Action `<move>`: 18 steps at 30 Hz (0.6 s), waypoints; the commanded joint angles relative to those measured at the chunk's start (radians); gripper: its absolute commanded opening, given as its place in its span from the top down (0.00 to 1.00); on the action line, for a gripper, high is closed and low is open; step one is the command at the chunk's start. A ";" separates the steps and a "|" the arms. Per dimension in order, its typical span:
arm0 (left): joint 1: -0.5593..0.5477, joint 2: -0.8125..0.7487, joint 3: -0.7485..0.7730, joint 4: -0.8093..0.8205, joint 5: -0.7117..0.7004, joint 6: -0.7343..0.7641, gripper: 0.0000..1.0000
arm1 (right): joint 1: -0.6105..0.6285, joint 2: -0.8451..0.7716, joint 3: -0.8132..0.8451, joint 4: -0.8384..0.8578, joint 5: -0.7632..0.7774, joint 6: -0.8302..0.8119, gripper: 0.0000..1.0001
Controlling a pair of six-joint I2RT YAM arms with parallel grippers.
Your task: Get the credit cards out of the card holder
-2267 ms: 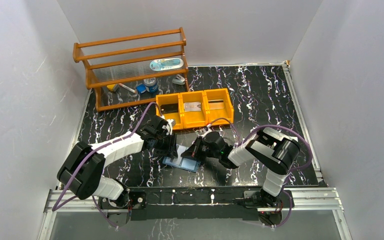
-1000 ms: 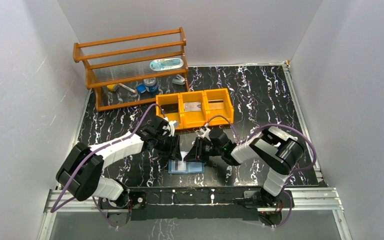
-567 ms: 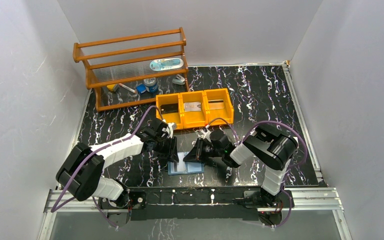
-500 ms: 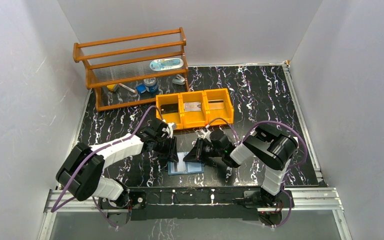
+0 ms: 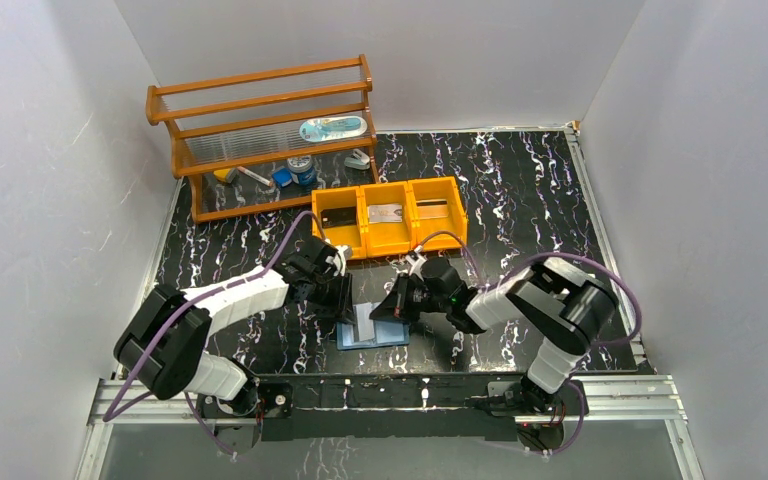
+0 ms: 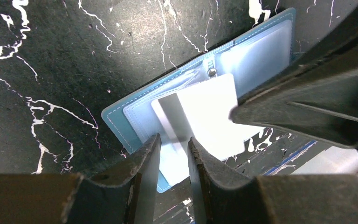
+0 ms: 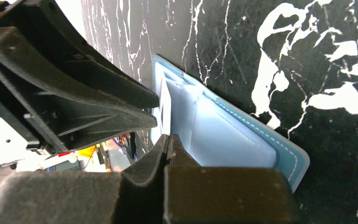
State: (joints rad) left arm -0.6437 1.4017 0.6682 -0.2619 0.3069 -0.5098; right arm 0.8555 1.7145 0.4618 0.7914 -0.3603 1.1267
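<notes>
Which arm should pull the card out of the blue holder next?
Probably the right. The right gripper is shut, seemingly pinching the card by its side edge. The left gripper hangs open above the card's flat face, over the holder.

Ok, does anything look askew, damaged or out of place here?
Only the white card: it lies skewed across the open blue card holder rather than squared in a pocket. That fits a card being removed; nothing else stands out.
</notes>
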 commanded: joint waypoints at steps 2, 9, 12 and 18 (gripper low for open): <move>-0.004 0.037 0.013 -0.076 -0.065 0.020 0.72 | -0.002 -0.100 0.005 -0.085 0.045 -0.059 0.96; -0.005 0.031 0.029 -0.075 -0.050 0.031 0.72 | -0.003 -0.098 0.038 -0.185 0.061 -0.068 0.93; -0.005 0.001 0.032 -0.069 -0.029 0.031 0.69 | -0.003 -0.108 0.036 -0.225 0.102 -0.067 0.92; -0.011 -0.087 0.074 -0.028 0.070 0.025 0.61 | -0.003 -0.084 0.041 -0.219 0.113 -0.059 0.92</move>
State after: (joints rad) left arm -0.6456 1.3926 0.6960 -0.2920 0.3061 -0.4931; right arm 0.8547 1.6314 0.4721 0.5907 -0.2859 1.0836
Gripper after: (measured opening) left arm 0.366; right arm 0.079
